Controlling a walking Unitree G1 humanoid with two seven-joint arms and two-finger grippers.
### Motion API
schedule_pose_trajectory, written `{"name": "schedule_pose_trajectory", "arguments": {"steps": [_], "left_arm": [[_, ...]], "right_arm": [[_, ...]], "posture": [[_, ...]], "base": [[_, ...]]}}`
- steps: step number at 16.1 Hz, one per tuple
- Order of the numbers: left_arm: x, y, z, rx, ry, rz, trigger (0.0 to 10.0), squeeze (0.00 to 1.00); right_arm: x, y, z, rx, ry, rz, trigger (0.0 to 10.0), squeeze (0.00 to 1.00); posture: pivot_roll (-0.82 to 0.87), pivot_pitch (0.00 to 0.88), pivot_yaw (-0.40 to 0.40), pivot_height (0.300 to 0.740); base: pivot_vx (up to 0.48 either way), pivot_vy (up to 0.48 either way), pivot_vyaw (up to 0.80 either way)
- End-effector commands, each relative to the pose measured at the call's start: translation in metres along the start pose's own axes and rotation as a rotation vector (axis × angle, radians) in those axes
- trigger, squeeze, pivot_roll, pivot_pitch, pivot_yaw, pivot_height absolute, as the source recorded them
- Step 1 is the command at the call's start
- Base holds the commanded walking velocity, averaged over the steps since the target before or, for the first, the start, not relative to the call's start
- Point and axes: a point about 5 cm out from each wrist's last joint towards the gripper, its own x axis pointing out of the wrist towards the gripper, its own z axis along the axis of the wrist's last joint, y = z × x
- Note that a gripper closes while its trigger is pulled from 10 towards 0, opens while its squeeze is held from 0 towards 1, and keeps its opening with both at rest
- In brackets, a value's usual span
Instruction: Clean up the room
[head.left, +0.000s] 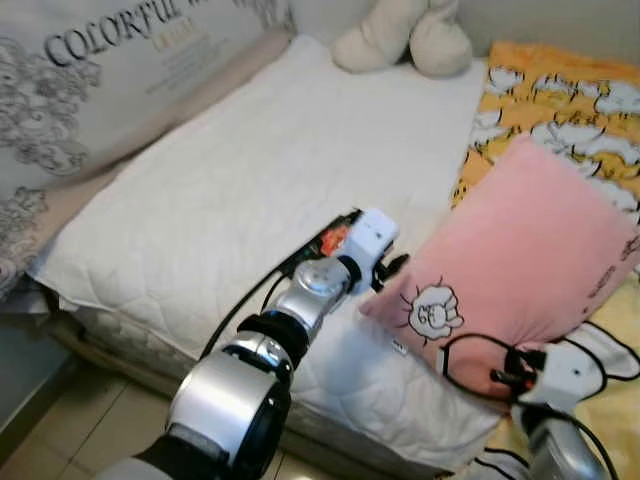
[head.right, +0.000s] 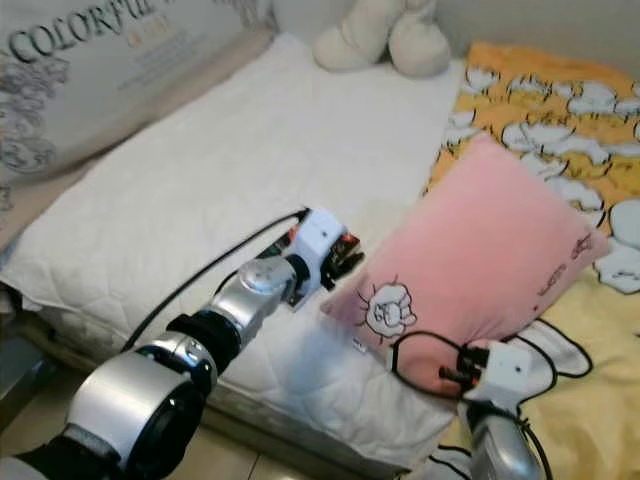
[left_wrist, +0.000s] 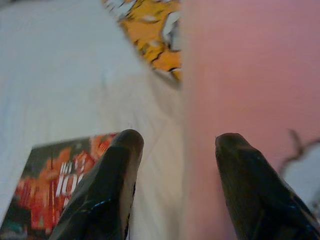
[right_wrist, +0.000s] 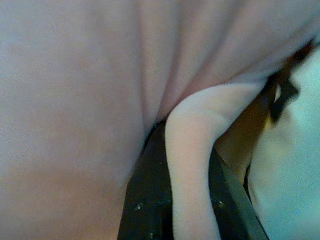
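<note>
A pink pillow (head.left: 520, 260) with a small cartoon print lies tilted on the bed, partly on the white quilted pad (head.left: 250, 170). My left gripper (left_wrist: 175, 142) is open at the pillow's near left corner, with one finger (left_wrist: 250, 185) against the pink fabric. The other finger (left_wrist: 107, 185) is over a red and black booklet (left_wrist: 45, 190) lying on the pad. My right gripper (right_wrist: 187, 165) is shut on a fold of the pillow at its lower edge, where black cables loop beside its white wrist (head.left: 572, 375).
A cream plush toy (head.left: 405, 35) sits at the head of the bed. A yellow and orange cartoon blanket (head.left: 560, 90) covers the right side. A large printed grey cushion (head.left: 110, 70) leans along the left. Tiled floor (head.left: 90, 420) shows below the bed's edge.
</note>
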Motion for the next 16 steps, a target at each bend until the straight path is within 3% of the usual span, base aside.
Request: {"name": "schedule_pose_trajectory", "arguments": {"steps": [1,2,4,6,8,9,10,11,12,13,14,16], "left_arm": [[0.004,-0.007,0.002,-0.053,0.003,-0.013,10.0,1.00],[0.005,-0.013,0.006,-0.120,-0.030,-0.054,10.0,1.00],[0.008,-0.022,0.010,-0.107,-0.051,-0.117,10.0,1.00],[0.010,-0.043,0.004,-0.162,-0.047,-0.260,10.0,1.00],[0.009,-0.053,0.004,-0.199,-0.067,-0.368,10.0,1.00],[0.008,-0.048,0.008,-0.168,-0.087,-0.363,10.0,1.00],[0.005,-0.031,0.014,-0.098,-0.123,-0.292,10.0,1.00],[0.000,-0.003,0.021,-0.018,-0.152,-0.109,10.0,1.00],[-0.010,0.028,0.027,-0.003,-0.193,0.074,10.0,1.00],[-0.019,0.048,0.033,-0.012,-0.244,0.128,10.0,1.00],[-0.024,0.054,0.036,-0.052,-0.293,0.083,10.0,1.00],[-0.029,0.046,0.034,-0.101,-0.342,-0.092,10.0,1.00]], "right_arm": [[-0.009,0.010,-0.021,0.014,0.104,0.036,0.0,0.00],[-0.025,0.009,-0.022,-0.003,0.117,0.048,0.0,0.00],[-0.035,0.006,-0.021,-0.018,0.131,0.054,0.0,0.00],[-0.050,0.000,-0.016,-0.040,0.144,0.051,0.0,0.00],[-0.054,-0.002,-0.012,-0.051,0.153,0.040,0.0,0.00],[-0.053,-0.003,-0.010,-0.052,0.153,0.036,0.0,0.00],[-0.052,-0.003,-0.008,-0.051,0.152,0.031,0.0,0.00],[-0.051,-0.002,-0.008,-0.050,0.154,0.030,0.0,0.00],[-0.049,0.000,-0.009,-0.049,0.160,0.034,0.0,0.00],[-0.046,0.003,-0.010,-0.049,0.165,0.038,0.0,0.00],[-0.044,0.004,-0.010,-0.048,0.167,0.040,0.0,0.00],[-0.040,0.006,-0.011,-0.047,0.171,0.051,0.0,0.00]], "posture": [[-0.18,0.238,0.105,0.727],[-0.20,0.274,0.099,0.727],[-0.23,0.298,0.089,0.727],[-0.26,0.334,0.080,0.727],[-0.26,0.339,0.081,0.727],[-0.27,0.339,0.084,0.727],[-0.26,0.335,0.086,0.727],[-0.24,0.331,0.092,0.727],[-0.22,0.327,0.097,0.727],[-0.22,0.325,0.097,0.727],[-0.20,0.319,0.097,0.727],[-0.17,0.305,0.098,0.727]], "base": [[0.000,0.000,0.00],[0.000,0.000,0.00],[0.000,0.000,0.00],[0.000,0.000,0.00],[0.000,0.000,0.00],[0.000,0.000,0.00],[0.000,0.000,0.00],[0.000,0.000,0.00],[0.000,0.000,0.00],[0.000,0.000,0.00],[0.000,0.000,0.00],[0.000,0.000,0.00]]}}
